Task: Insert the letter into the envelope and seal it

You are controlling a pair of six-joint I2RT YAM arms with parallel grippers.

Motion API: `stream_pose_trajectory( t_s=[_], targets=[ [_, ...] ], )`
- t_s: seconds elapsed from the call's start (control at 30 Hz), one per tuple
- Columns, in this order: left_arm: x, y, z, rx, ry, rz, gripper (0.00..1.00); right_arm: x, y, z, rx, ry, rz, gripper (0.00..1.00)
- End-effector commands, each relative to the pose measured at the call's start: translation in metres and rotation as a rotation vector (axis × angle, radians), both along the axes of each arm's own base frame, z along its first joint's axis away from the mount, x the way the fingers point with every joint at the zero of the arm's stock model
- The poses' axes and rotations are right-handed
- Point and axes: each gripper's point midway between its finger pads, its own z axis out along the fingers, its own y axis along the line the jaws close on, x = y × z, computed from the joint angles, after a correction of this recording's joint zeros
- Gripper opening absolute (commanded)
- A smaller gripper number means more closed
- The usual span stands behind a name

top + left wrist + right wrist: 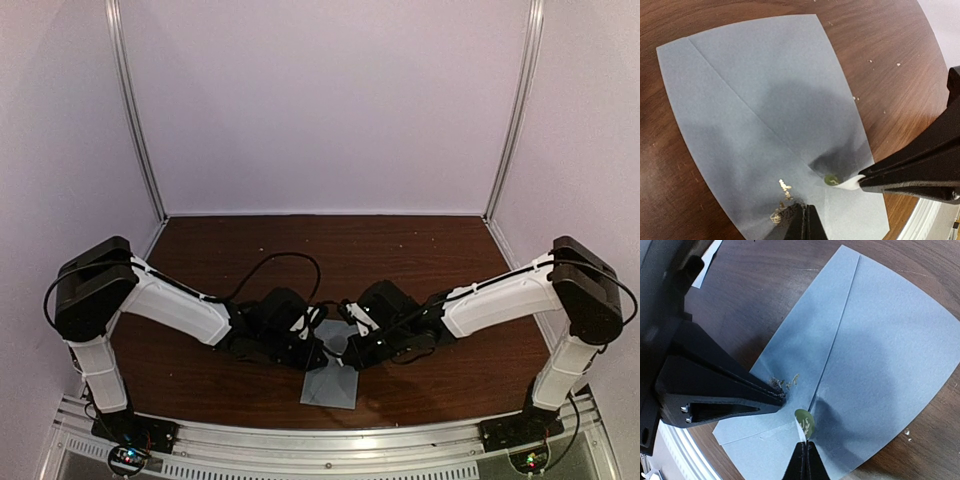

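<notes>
The grey-blue envelope (330, 385) lies flat on the brown table near the front edge, its pointed flap folded down over the body (765, 100) (880, 350). A small round green sticker (805, 421) (831, 179) with a white backing sits at the flap's tip. My right gripper (806, 444) (352, 358) is shut on the sticker's edge. My left gripper (806, 207) (318, 352) is shut, its tips resting on the envelope beside a gold print (784, 187). The left fingers (740, 390) lie just left of the sticker. The letter is out of view.
The table behind the left arm is bare. Small white crumbs (870, 61) dot the wood beside the envelope. The metal rail (330, 440) runs along the table's near edge, and pale walls close in the back and sides.
</notes>
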Motion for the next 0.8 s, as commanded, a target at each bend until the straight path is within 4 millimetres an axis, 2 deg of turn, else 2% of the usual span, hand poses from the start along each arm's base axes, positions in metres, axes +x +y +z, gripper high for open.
stream_pose_trajectory(
  t_s=[0.0, 0.77],
  targets=[
    [-0.005, 0.008, -0.017, 0.043, 0.016, -0.001, 0.00, -0.003, 0.009, 0.002, 0.008, 0.001, 0.026, 0.00],
    [-0.007, 0.008, -0.018, 0.043, 0.026, -0.003, 0.00, -0.008, 0.022, -0.005, 0.050, 0.036, 0.058, 0.00]
  ],
)
